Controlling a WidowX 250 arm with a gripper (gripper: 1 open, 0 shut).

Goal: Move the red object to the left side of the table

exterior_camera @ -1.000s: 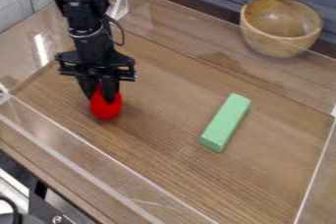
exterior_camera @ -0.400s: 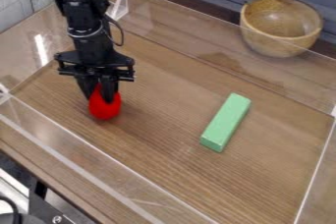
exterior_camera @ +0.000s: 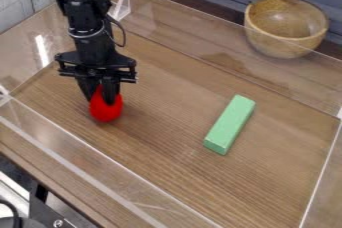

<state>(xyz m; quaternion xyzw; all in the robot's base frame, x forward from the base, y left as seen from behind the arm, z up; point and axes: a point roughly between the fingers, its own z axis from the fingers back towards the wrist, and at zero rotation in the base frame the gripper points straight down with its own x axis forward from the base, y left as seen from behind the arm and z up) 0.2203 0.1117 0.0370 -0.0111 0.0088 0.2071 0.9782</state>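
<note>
1. Brown wood-grain table [exterior_camera: 174,177], fenced by low clear acrylic walls, filling most of the view.
2. Black arm reaching down from the upper left, wrist pointing straight down over the table's left part as seen in the picture.
3. Round wooden bowl [exterior_camera: 285,26] parked outside the far right wall, well apart from everything else.
4. Light green block [exterior_camera: 230,124] lying flat and diagonal on the right half, untouched, well apart from the arm.
5. Gripper [exterior_camera: 107,96] pressed together on the red object [exterior_camera: 107,107], fingers pinching its upper part from both sides; leafy top hidden behind the fingers.
6. Red object sitting at or just on the tabletop, left of centre, near the left wall; contact with the wood not clear enough to call.
7. Nothing changed across the last second: same arm pose, same closed pinch, same spot for the red object.
8. Judged meaning for the task: object already on the left side, so carrying looks finished; release and withdrawal apparently all that remains, with the pause likely a settling moment before letting go.
</note>
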